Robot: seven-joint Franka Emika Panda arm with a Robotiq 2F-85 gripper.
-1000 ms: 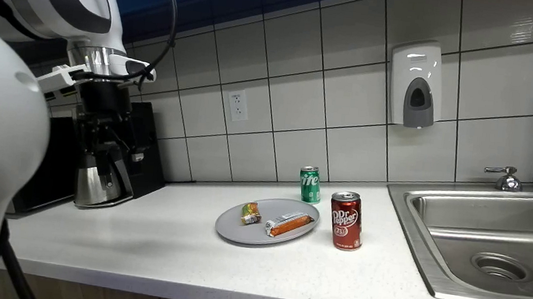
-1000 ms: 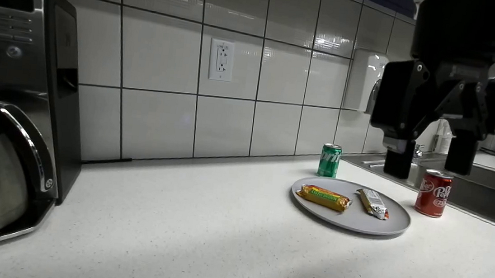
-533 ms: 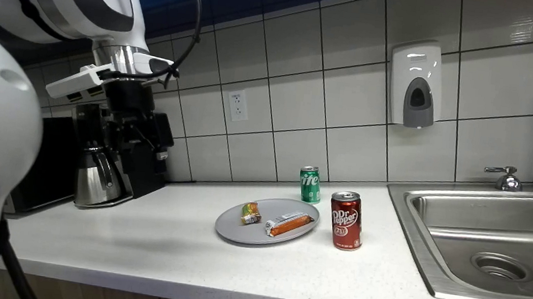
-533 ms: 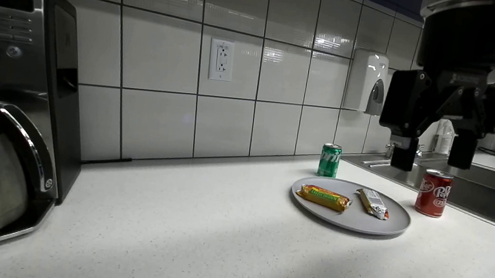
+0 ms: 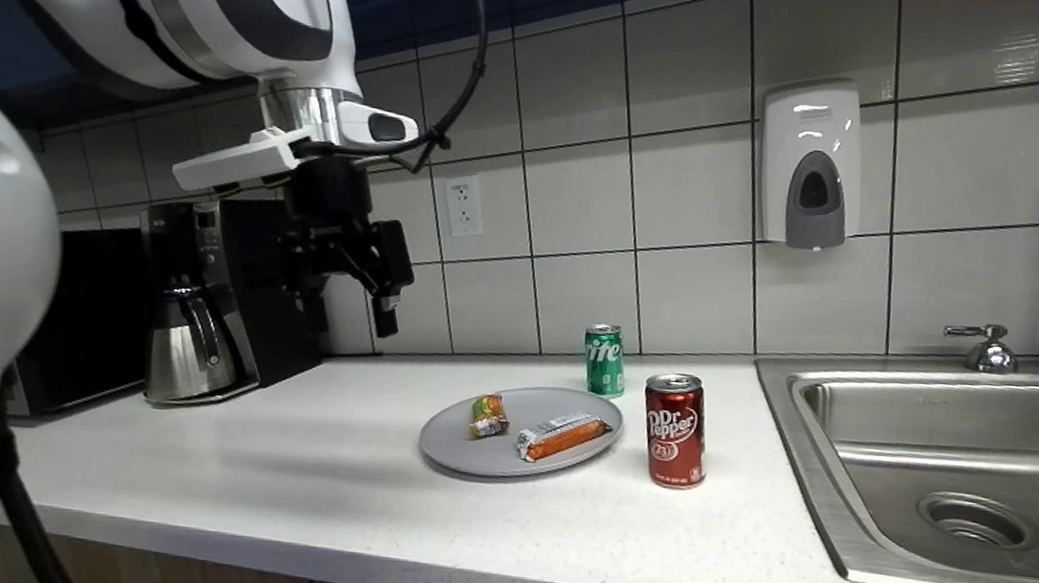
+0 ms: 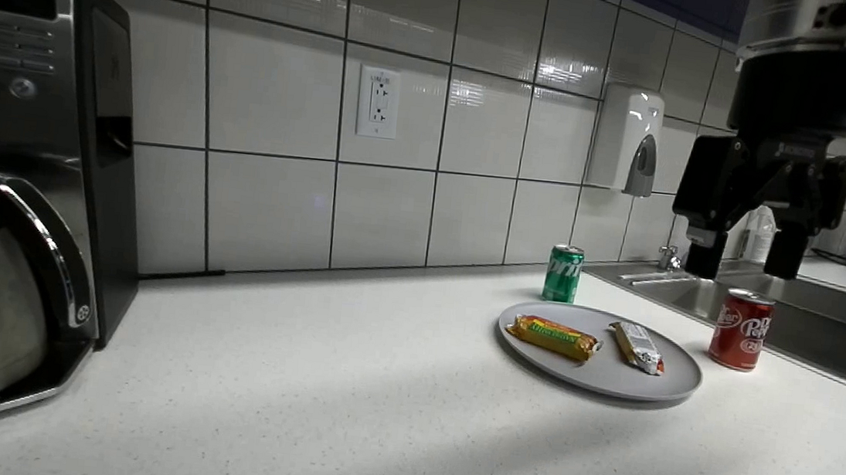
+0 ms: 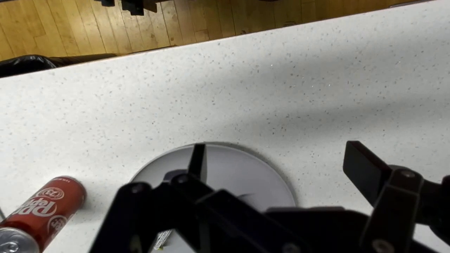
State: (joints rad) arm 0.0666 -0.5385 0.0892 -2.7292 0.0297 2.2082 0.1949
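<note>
Near left in an exterior view, a coffee maker (image 6: 31,114) stands on the worktop (image 6: 299,396). At right, the tool (image 6: 743,267) hangs in the air, its fingers spread wide apart and empty. Lower, a grey plate (image 6: 626,383) carries a gold wrapped bar (image 6: 553,338) at left and a silver-sided bar (image 6: 640,348) at right. Just right of the plate stands a red can (image 6: 741,332); a green can (image 6: 563,275) stands farther back, and a sink (image 6: 841,332) lies far right.

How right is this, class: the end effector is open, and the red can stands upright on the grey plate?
The place is wrong: both exterior views show the red can upright on the counter, beside the grey plate; the end effector is open.
</note>
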